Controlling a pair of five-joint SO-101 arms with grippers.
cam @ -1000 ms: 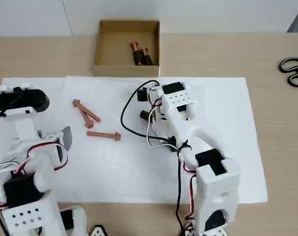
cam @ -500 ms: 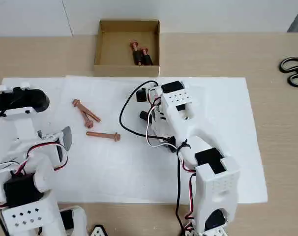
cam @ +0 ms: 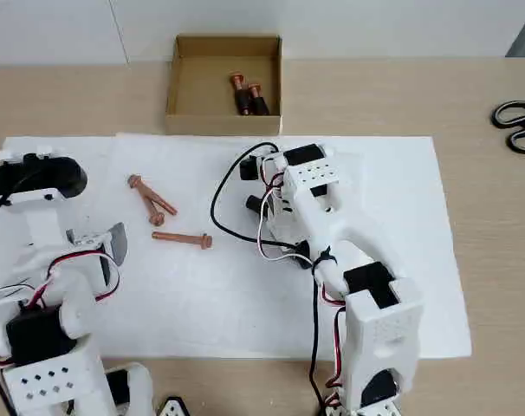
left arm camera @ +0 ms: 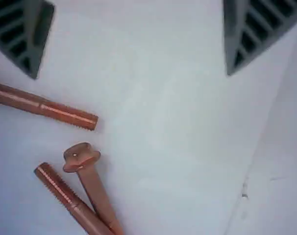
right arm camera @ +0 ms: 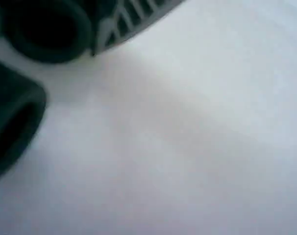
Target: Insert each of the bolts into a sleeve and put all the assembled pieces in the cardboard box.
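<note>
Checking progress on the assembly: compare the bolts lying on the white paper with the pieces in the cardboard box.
The bolts on the paper are bare; the pieces in the box each wear a black sleeve. Three lie on the white paper, two of them crossed; two lie side by side in the cardboard box. Both sets are copper-coloured with flanged heads.

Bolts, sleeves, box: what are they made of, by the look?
Bolts: copper-coloured metal, likely plated; shiny shank, cut threads. Sleeves: matte black, plastic or rubber; cannot tell which. Cardboard box: plain brown card, dull, folded walls.
</note>
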